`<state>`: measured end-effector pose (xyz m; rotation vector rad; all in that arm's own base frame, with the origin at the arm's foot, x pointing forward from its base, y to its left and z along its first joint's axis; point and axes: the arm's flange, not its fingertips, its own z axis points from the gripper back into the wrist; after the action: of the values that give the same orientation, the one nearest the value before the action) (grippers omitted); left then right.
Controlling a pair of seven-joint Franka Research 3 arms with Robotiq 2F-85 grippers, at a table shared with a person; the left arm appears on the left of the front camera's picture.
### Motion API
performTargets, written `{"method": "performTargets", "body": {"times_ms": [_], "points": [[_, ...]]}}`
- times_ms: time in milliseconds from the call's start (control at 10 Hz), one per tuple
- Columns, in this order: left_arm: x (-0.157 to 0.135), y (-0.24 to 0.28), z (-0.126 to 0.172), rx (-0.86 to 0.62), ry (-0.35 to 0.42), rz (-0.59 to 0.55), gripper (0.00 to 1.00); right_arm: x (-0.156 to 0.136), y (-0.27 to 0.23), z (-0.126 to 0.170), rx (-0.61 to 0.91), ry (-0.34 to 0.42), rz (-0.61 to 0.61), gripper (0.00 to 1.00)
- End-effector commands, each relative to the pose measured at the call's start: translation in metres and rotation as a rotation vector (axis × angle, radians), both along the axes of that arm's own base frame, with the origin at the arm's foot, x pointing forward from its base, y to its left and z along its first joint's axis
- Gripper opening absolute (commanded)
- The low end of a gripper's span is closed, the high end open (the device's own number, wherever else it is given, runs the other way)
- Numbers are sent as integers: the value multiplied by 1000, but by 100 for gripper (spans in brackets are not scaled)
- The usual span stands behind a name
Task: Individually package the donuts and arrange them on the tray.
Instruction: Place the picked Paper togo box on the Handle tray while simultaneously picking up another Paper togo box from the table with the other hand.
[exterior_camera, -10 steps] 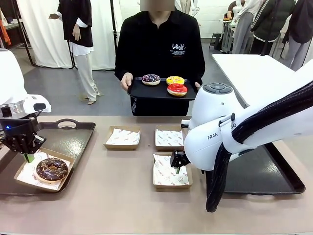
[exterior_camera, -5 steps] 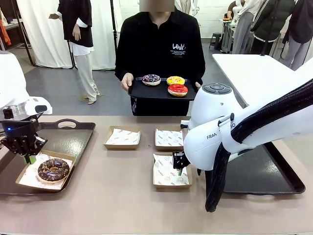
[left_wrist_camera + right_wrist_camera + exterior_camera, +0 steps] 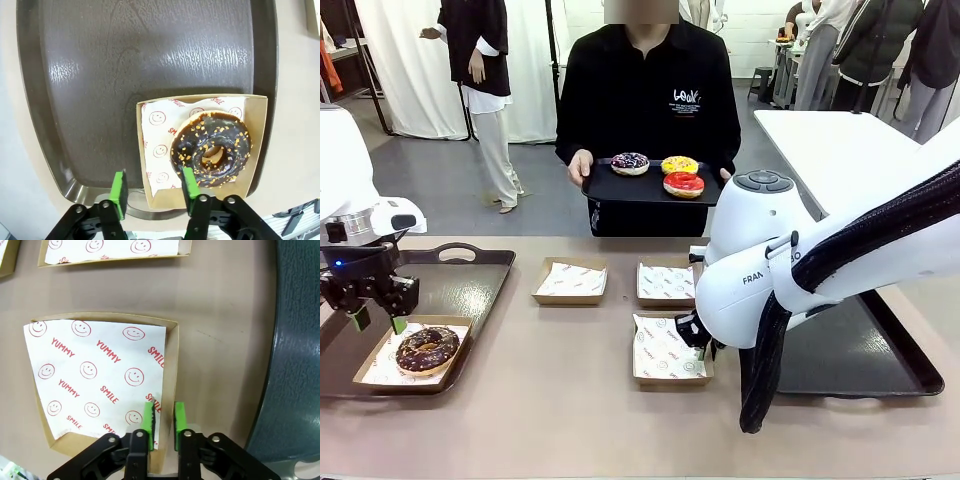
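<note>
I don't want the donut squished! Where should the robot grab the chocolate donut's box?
Probably the thin upright wall of the box beside the bare paper, from above, one finger each side. The chocolate donut sits off toward the other wall, leaving room.

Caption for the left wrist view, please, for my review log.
Open left hand poised over the edge of a paper-lined box holding the chocolate donut on the dark tray.

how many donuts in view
4. The chocolate donut sits in a box on the left tray; the purple donut, yellow donut and red donut lie on the black tray the person holds. The right arm may hide others.
</note>
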<state>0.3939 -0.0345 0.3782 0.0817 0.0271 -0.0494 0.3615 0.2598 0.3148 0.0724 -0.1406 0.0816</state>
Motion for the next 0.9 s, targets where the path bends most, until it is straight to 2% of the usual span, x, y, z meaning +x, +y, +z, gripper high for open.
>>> {"method": "performTargets", "body": {"times_ms": [0,100,500,600,700,800], "points": [[-3,3,-1,-9,-5,-24,95,3,4,-2,-24,-23,-14,0],[-3,3,-1,-13,-3,-22,100,3,3,-1,-26,-21,-21,0],[-3,3,4,-70,8,-4,100,-2,5,7,-43,-22,-51,0],[-4,8,16,-209,41,6,100,-9,6,26,-32,-29,-47,0],[-7,17,35,-430,57,14,100,-13,4,45,-21,-45,-38,0],[-13,36,56,-642,28,-10,100,-12,-1,65,-8,-72,-58,0]]}}
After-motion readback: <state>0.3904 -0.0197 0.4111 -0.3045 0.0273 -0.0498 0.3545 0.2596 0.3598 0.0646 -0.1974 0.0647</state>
